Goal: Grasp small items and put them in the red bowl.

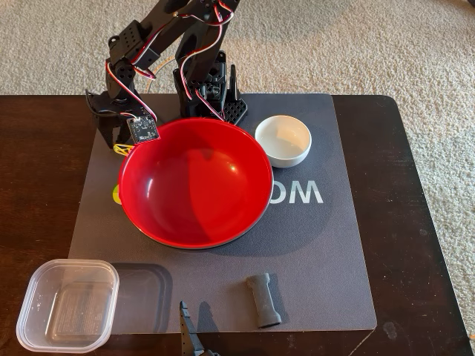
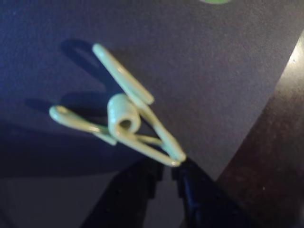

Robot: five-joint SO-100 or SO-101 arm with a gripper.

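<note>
Wrist view: the yellow clip (image 2: 124,124) fills the middle of the frame, a small pale-yellow spring clip of bent wire-like strips with a short coiled barrel at its centre. Two arms spread up and to the left, and its lower end sits pinched between the tips of the dark fingers (image 2: 173,167), which are drawn narrow around it. Behind it lies the dark grey mat (image 2: 213,71), with the brown surface (image 2: 275,156) showing at the right edge of the view.

In the fixed view the arm (image 1: 189,52) bends down over the far left part of the mat, just beside the left rim of the red bowl (image 1: 194,182); a sliver of yellow shows at the fingers there. The bowl is wide, glossy red inside with a dark outer rim, and sits in the middle of the mat. A small white bowl (image 1: 283,139) stands just beside its far right rim. The clear tub (image 1: 68,305), square with rounded corners, rests at the near left corner of the mat, partly on the bare surface. The dark grey spool-shaped bar (image 1: 264,300) lies near the mat's near edge, well apart from the red bowl.
</note>
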